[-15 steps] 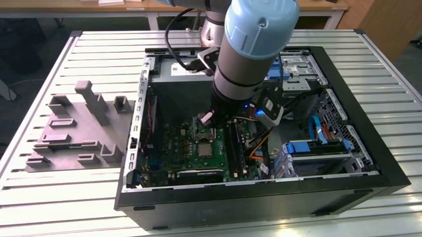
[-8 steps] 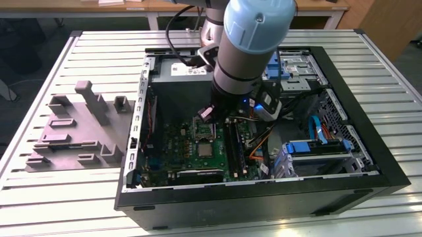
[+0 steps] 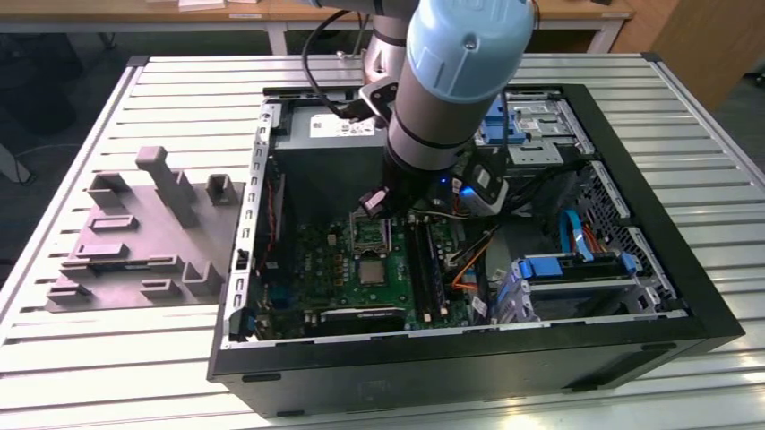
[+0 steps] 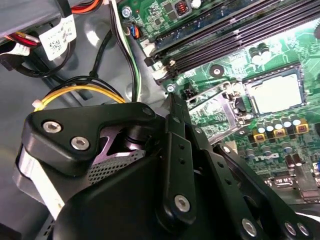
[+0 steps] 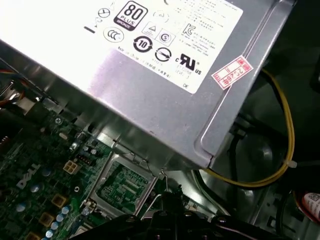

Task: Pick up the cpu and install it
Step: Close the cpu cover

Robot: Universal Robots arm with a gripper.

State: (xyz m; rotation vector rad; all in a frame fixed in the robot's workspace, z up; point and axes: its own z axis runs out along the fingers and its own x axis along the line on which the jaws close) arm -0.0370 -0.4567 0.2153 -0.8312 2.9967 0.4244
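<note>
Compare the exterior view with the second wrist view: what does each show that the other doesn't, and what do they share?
Exterior view: the grey tray on the slatted table, the whole computer case and the blue drive cage.
Second wrist view: the end effector close above the board, with a yellow cable beside it.
Shared: the green circuit board, its memory slots, the hinged metal frame and, next to it, a pale silvery square in the socket, possibly the cpu.
</note>
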